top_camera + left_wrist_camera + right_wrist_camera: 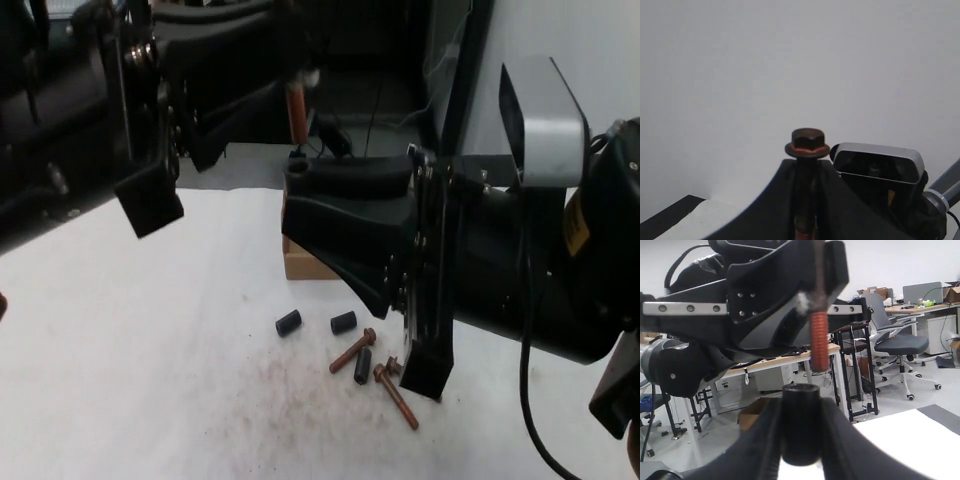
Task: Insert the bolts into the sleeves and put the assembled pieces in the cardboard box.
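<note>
Ok so starting on the left: the left gripper [807,167] is held up off the bench, fingers [775,200] pinched on the shank of a rusty hex-flange bolt [807,142], with the threaded end hanging down. Right under that thread tip is a black sleeve [800,430], standing upright and squeezed between the fingers [765,445] of the right gripper [801,412]. From the right wrist cam there's a sliver of gap between the thread and the sleeve top, so the bolt isn't in.

Below all that, the cardboard box [300,268] sits on the white bench [150,350], mostly hidden behind the right gripper. Nearer the camera there's loose stuff lying flat on the bench: a loose sleeve [289,323], a second sleeve [343,322] near it, then a loose bolt [352,351] with a third sleeve [362,365] right beside it, and two last bolts [397,397] furthest right, one partly hidden by the right gripper.
</note>
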